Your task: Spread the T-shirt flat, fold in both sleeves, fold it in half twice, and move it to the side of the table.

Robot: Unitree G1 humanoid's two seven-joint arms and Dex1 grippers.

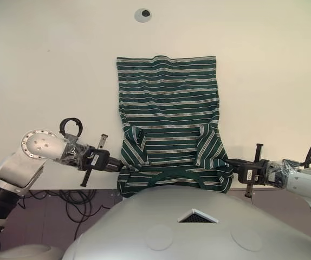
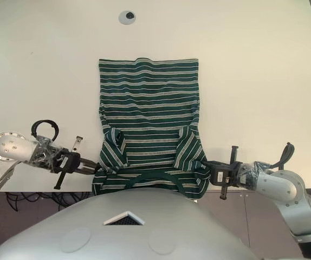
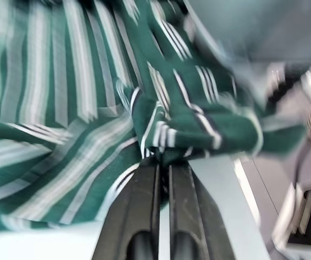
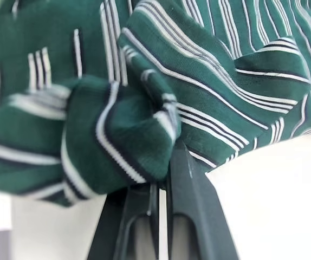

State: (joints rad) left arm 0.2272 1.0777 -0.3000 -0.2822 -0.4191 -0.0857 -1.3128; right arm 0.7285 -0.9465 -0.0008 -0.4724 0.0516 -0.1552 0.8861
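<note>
Two sets of fingers are biting into the T-shirt [image 1: 169, 103] at once. The left fingers [image 3: 144, 200] are pressing together with only a sliver of gap between them, pinching a bunched fold of striped cloth at the shirt's lower-left corner, right at the near edge of the desk [image 1: 47, 81]. The right fingers [image 4: 190, 200] are doing the same at the lower-right corner, squeezing nearly closed on a rolled wad of fabric.

The shirt is lying in the centre of the white desk, dark green with thin white stripes. Its straight hem is pointing to the top of the frame and its collar end is sitting at the bottom. Both sleeves are lying folded inward over the body as two slanted flaps. The upper part is lying flat, while the pinched corners are puckering. A small round grey disc [image 1: 143, 14] is sitting on the desk above the hem, well apart from it.
</note>
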